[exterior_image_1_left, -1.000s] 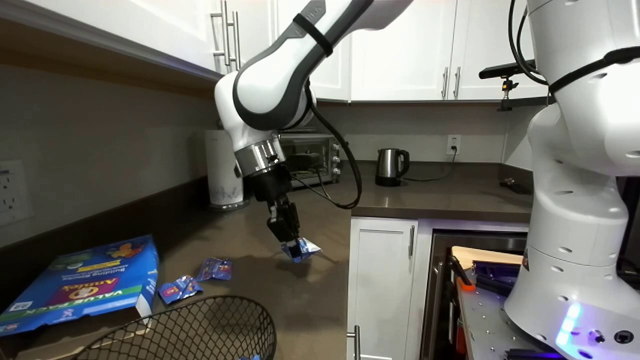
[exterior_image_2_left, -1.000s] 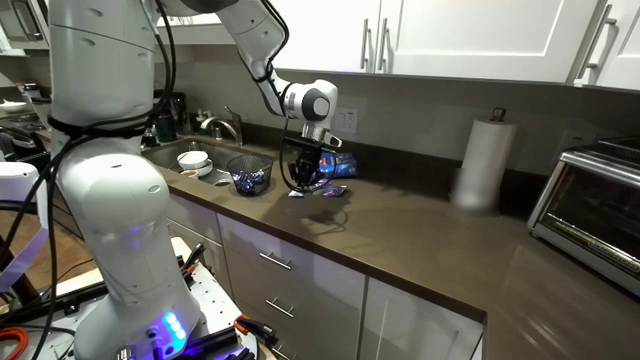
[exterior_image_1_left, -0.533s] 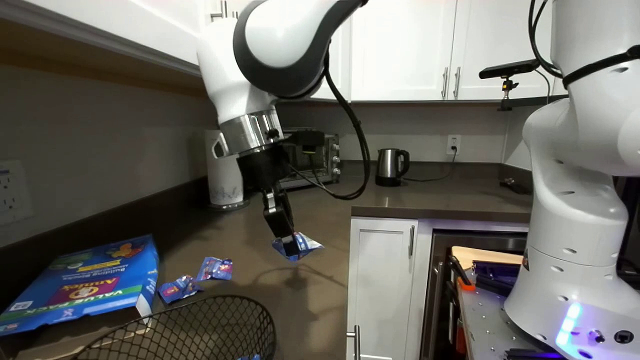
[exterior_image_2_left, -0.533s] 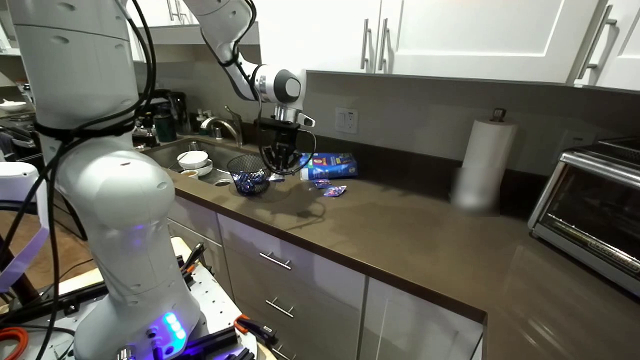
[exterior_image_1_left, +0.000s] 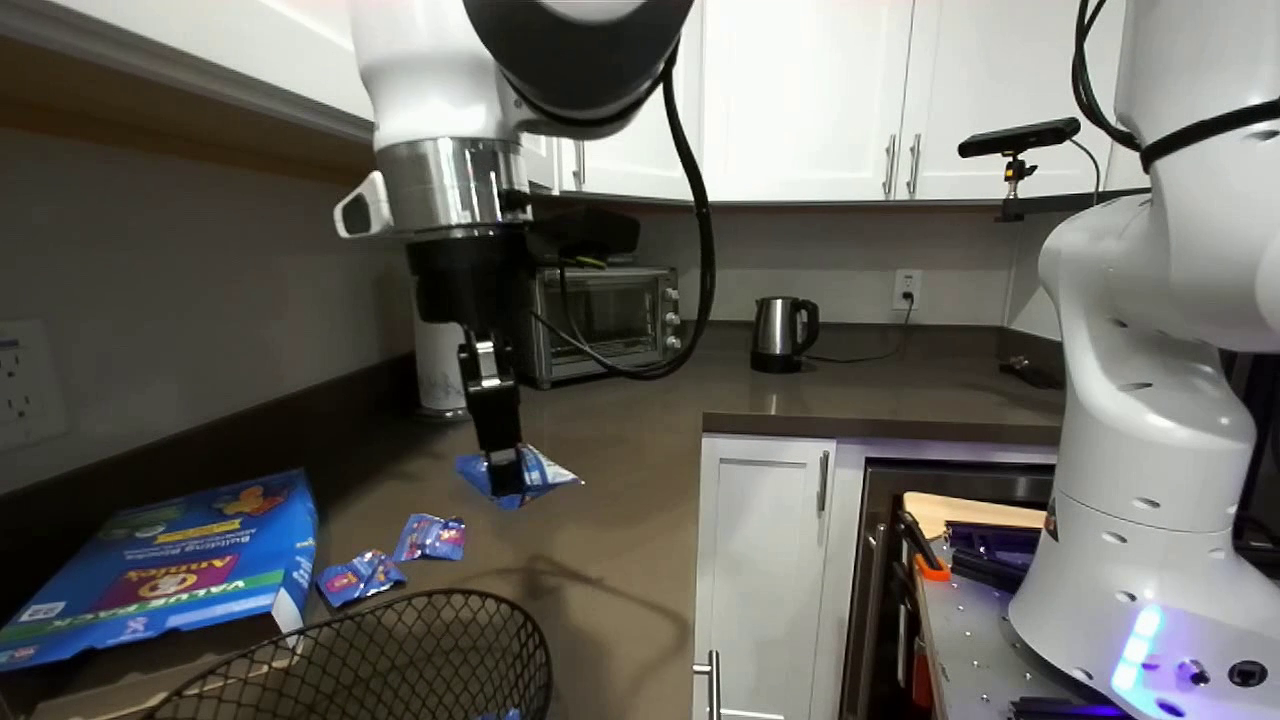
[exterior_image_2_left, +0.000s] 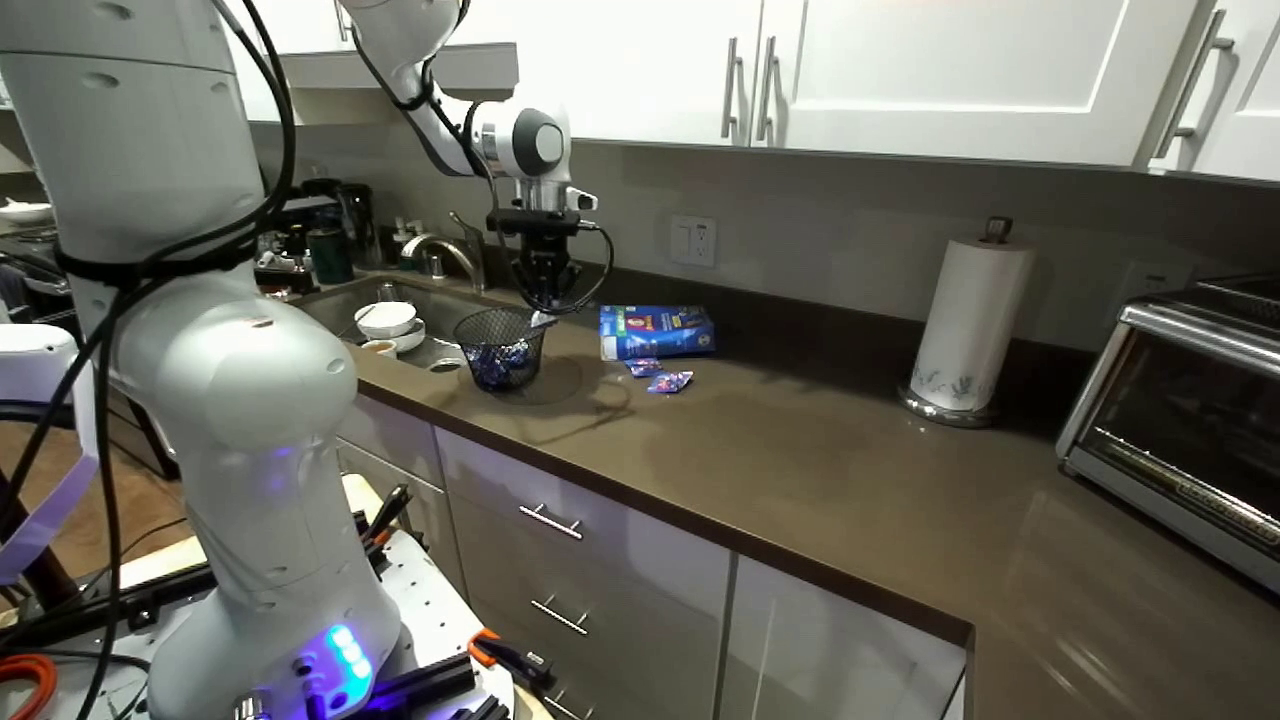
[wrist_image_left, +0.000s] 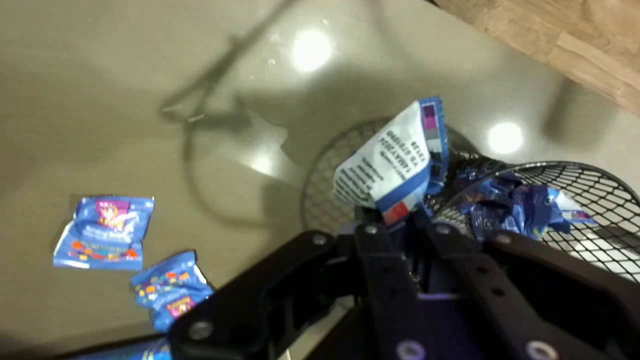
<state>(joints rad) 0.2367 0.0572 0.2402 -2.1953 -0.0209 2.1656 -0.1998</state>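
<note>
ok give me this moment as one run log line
gripper: pinching snack packet above counter | mesh basket: blue packets inside | loose packets: two, on counter near blue box

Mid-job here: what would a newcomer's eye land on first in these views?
Probably the black gripper, shut on a small blue-and-white glossy packet above the brown countertop. Next, the round black wire-mesh basket by the metal sink, with shiny blue packets inside. Then, near the grey wall, the big blue cardboard box with two loose blue packets beside it.
</note>
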